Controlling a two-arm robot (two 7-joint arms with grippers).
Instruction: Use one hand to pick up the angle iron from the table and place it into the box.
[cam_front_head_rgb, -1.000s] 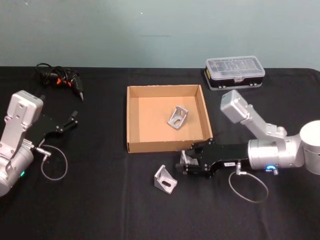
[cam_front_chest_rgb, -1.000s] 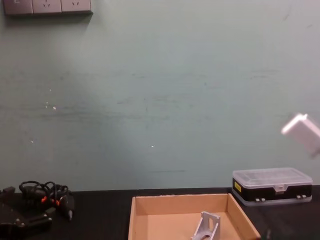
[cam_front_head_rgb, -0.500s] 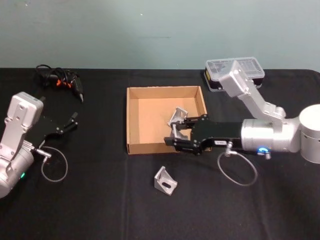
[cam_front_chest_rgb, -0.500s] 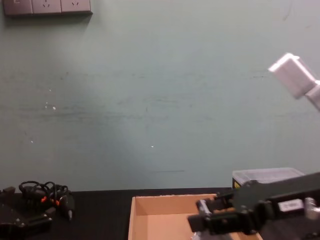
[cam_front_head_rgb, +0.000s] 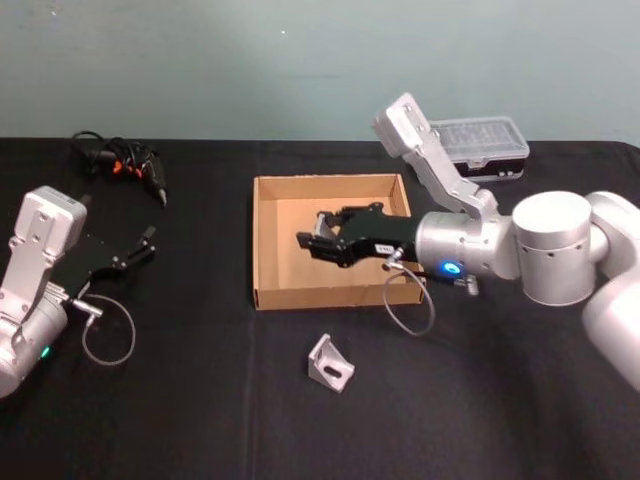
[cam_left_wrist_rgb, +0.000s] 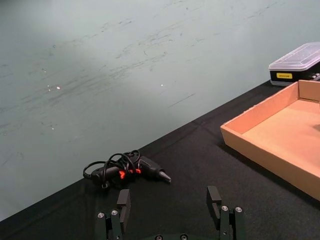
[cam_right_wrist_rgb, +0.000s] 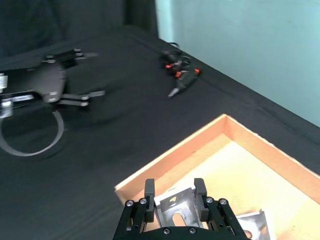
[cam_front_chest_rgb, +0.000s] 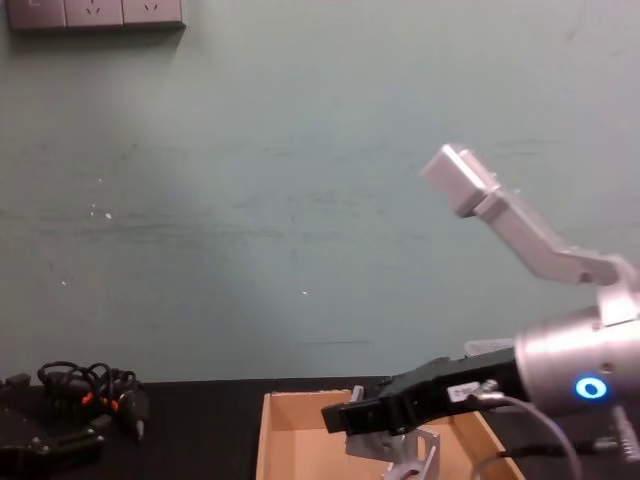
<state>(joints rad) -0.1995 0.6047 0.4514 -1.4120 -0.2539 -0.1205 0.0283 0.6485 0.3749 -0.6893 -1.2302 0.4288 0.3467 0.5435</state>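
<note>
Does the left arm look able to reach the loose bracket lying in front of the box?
Probably: only bare table lies between the left gripper and that bracket, and its fingers are open.

A black case (cam_front_head_rgb: 480, 143) with a clear lid and a yellow label stands at the far right, close to the wall (cam_front_head_rgb: 200, 60). A black tool (cam_front_head_rgb: 128, 160) with orange marks lies at the far left, with its cable coiled behind it. The wall is pale green with light scratches. White sockets (cam_front_chest_rgb: 95, 12) sit high on its left part.
</note>
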